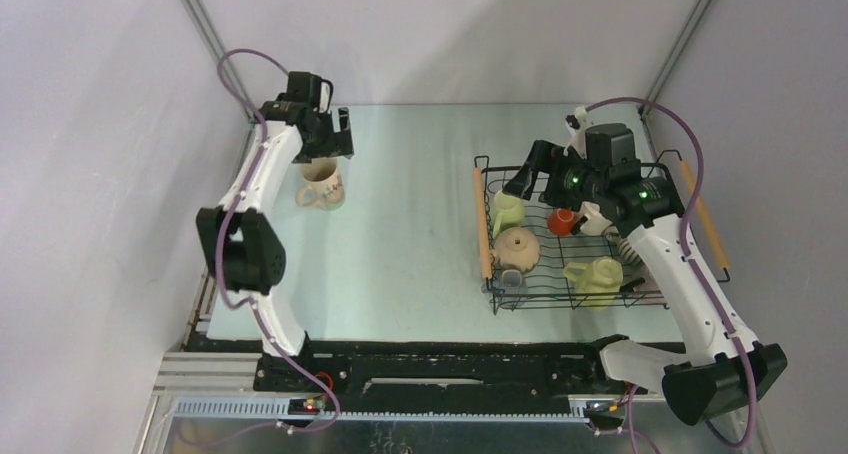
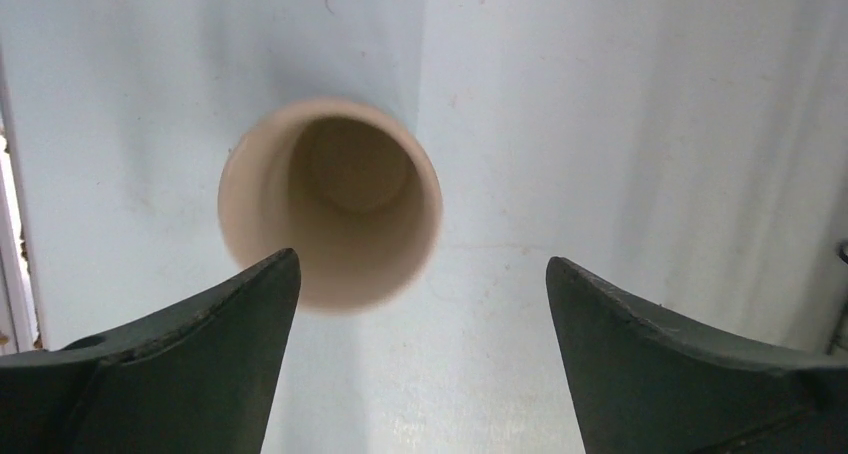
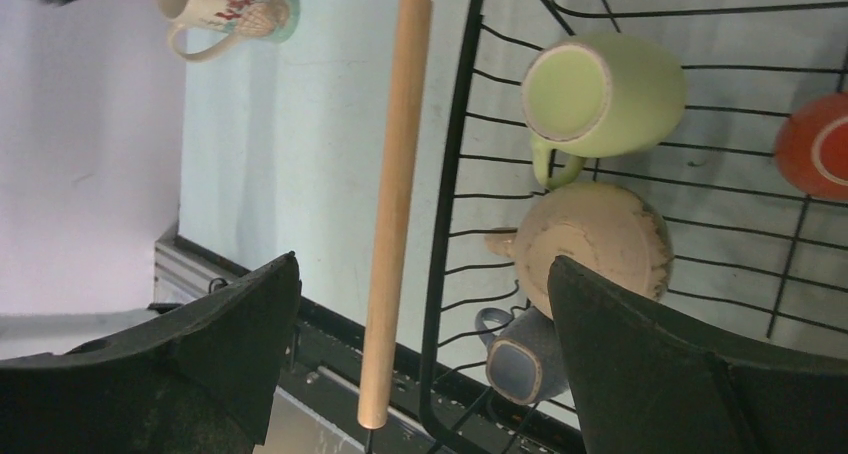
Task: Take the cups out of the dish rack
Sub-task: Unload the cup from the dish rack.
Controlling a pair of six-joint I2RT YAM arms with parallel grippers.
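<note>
Far left corner of desk: cream patterned mug (image 1: 322,184) stands upright, mouth up, on the desk (image 1: 420,204), well apart from the rack.
Left arm: left tool (image 1: 328,139) hangs just above that mug, jaws spread wide, gripping nothing.
Right half of desk: black wire dish rack (image 1: 555,274), a wooden rod handle (image 3: 393,214) on its left side.
Right arm: right tool (image 3: 422,262) poised over the rack's left side, jaws wide, empty.
Cups in rack: at least seven visible. They include a pale green mug (image 3: 600,94), tan mug (image 3: 590,239), grey mug (image 3: 515,359), orange-red cup (image 3: 815,144) and pale yellow mug (image 1: 593,279).
Progress: judged early, with one cup out and at least seven to unload.
Surface: pale mint, matt, lightly scuffed.
Room: plain pale walls (image 1: 90,124), metal posts (image 1: 205,24) at the far corners, black rail (image 1: 440,369) along the near edge.
</note>
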